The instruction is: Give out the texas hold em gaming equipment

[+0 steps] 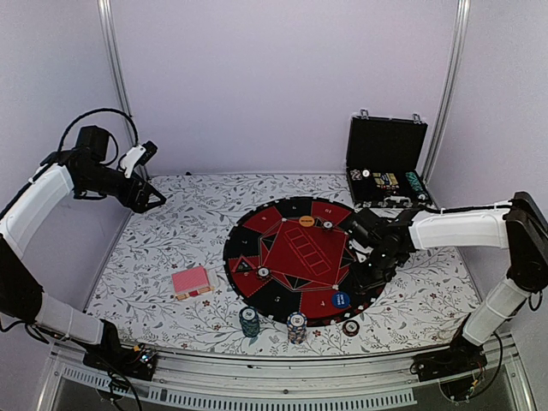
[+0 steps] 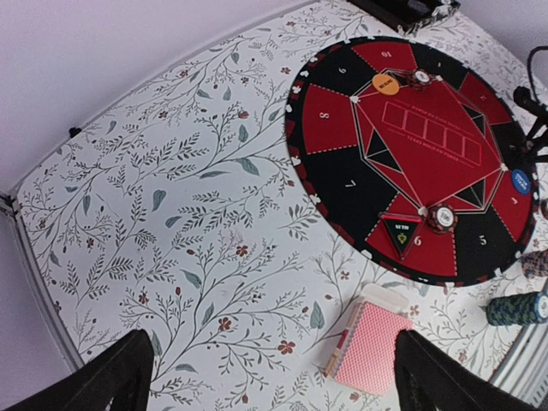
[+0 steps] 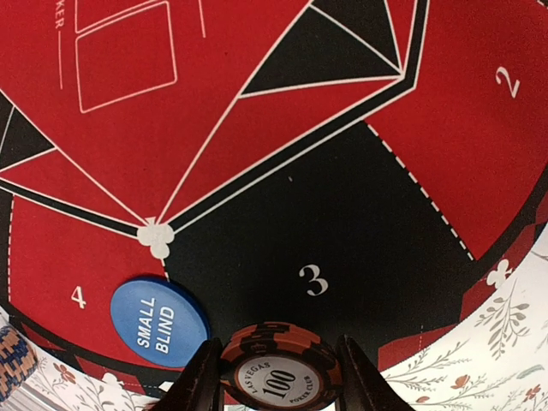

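- A big round red-and-black mat (image 1: 291, 257) lies on the floral-patterned surface (image 1: 171, 240) and serves as the landmark here.
- The right pincer (image 3: 278, 381) is clenched on a brown-red striped-edge poker chip (image 3: 278, 364) marked 100. It pinches the chip by its rim over the mat's black section numbered 3, on the near-right part of the mat.
- A blue round button disc (image 3: 160, 321) reading SMALL BLIND lies flat on the mat just beside that chip, at the line between sections 3 and 4.
- The left pincer (image 1: 152, 199) hangs released with its jaws wide and nothing between them, well apart from the mat's far-left side.
- A deck of pink-red-backed playing cards (image 1: 190, 281) sits on the surface left of the mat, clear of its edge.
- A dark green chip stack (image 1: 249, 322) and a blue-white chip stack (image 1: 297, 326) stand just off the mat's near rim.
- A loose single chip (image 1: 351, 327) lies on the surface off the mat's near-right rim.
- An orange round button disc (image 1: 306, 221) lies on the mat's far part, with a far-side chip (image 1: 327, 224) just beside it.
- A left-side chip (image 1: 264, 273) rests on the mat's left part.
- A black hinged case (image 1: 385, 158) stands open beyond the mat's far-right edge.
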`<control>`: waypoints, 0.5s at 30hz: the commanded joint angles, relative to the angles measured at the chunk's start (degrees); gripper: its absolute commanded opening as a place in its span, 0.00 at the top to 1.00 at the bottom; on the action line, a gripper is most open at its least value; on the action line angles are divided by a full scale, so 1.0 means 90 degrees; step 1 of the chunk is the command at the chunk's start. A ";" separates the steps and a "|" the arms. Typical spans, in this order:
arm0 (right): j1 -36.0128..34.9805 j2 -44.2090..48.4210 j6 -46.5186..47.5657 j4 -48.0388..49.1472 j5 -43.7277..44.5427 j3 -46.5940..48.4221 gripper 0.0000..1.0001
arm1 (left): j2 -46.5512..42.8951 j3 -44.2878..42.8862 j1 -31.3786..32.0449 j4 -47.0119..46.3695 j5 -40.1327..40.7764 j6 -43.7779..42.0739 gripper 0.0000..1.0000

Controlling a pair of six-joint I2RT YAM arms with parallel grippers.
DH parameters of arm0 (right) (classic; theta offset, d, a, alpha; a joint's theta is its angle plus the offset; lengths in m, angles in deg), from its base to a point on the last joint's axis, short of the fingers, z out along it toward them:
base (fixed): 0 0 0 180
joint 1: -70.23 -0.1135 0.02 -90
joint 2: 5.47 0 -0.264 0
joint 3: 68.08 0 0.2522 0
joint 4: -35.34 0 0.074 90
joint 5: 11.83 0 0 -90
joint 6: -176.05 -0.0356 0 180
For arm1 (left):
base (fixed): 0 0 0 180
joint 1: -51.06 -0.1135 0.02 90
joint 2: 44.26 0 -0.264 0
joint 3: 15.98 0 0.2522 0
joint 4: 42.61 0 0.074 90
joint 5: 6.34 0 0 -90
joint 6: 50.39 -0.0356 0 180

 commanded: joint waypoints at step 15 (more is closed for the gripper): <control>0.0098 -0.0046 -0.0082 0.0319 0.0128 -0.0380 0.36 | 0.0037 -0.0201 0.0063 0.0133 -0.0011 -0.0063 0.00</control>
